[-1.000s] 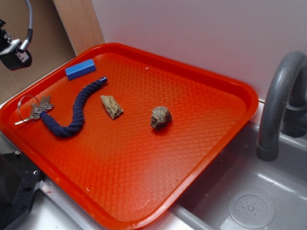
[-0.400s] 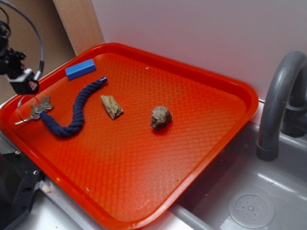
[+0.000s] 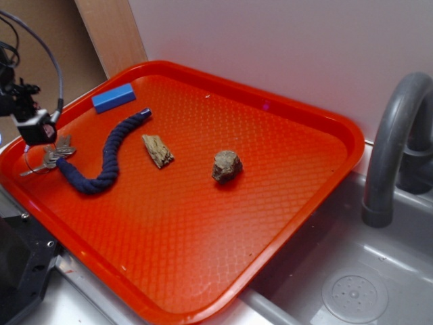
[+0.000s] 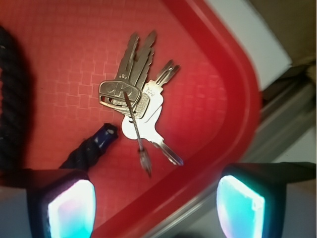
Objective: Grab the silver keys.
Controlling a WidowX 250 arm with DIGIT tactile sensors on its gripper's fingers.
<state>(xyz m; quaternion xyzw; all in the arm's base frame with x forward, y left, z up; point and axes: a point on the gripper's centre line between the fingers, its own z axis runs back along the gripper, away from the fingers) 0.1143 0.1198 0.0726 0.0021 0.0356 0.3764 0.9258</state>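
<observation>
My gripper (image 3: 35, 127) hangs over the left corner of the red tray (image 3: 291, 223), off to the left of the silver keys (image 3: 51, 154). In the wrist view its two fingertips (image 4: 67, 203) sit wide apart at the bottom of the picture, one low on the left and one low on the right, with nothing between them; they are well clear of the metal.

The silver keys (image 4: 136, 106) lie flat on the tray floor (image 4: 59, 54), just inside the tray's raised rim (image 4: 237, 94). Several blades fan out from the heads, which overlap in a small heap, and a thin wire piece lies across them.

The dark blue rope (image 3: 101, 156) curves across the tray just beside the keys; one of its ends (image 4: 94, 146) lies close to the key heads, though I cannot tell whether it touches them. Farther along the tray from the keys are the blue block (image 3: 114, 97) near the back rim, a piece of wood (image 3: 157, 150) beyond the rope, and a brown stone (image 3: 226, 166) near the tray's middle. Off the tray's right side stands a grey faucet (image 3: 392, 149) over a sink (image 3: 352, 284).
</observation>
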